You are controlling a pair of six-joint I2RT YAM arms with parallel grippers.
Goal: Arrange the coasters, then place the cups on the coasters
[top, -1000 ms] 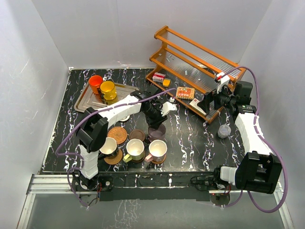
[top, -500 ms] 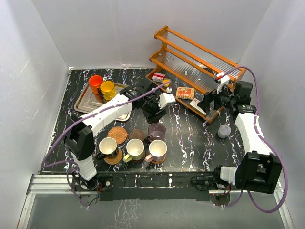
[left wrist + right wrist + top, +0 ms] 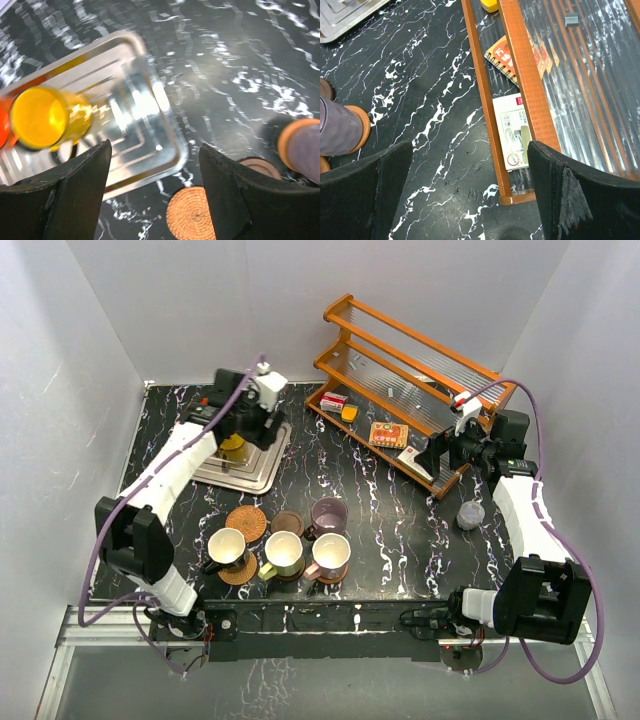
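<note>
**Left claw hanging open over the tray; four mugs sitting on coasters**

At the far left, the metal tray [image 3: 170, 150] is holding the orange mug [image 3: 3, 125] and the yellow mug [image 3: 40, 117], which are standing just beside each other. The left gripper [image 3: 155, 147] is hovering above this tray. Its fingers are spread wide and are grasping nothing.

Toward the near edge, a mug with a white inside [image 3: 227, 545] is sitting on a woven tan coaster [image 3: 238, 571]. Next to it, the pale yellow-green mug [image 3: 283, 553] is resting on a dark brown coaster, and the cream-pink mug [image 3: 331, 551] is resting on an orange-brown coaster [image 3: 331, 575]. Just behind this row, a second woven coaster [image 3: 246, 522] and a second dark brown coaster [image 3: 287, 523] are lying bare. To their right, the lilac mug [image 3: 328, 512] is standing on the other orange-brown coaster [image 3: 362, 127].

Farther right, the wooden rack [image 3: 410, 370] is carrying a spiral notebook [image 3: 387, 435] and a white packet [image 3: 515, 132] on its lowest shelf. The right gripper [image 3: 470, 145] is hanging beside that shelf's end, released and gripping nothing. A small translucent grey cup [image 3: 470, 513] is standing on the table near the right arm.
</note>
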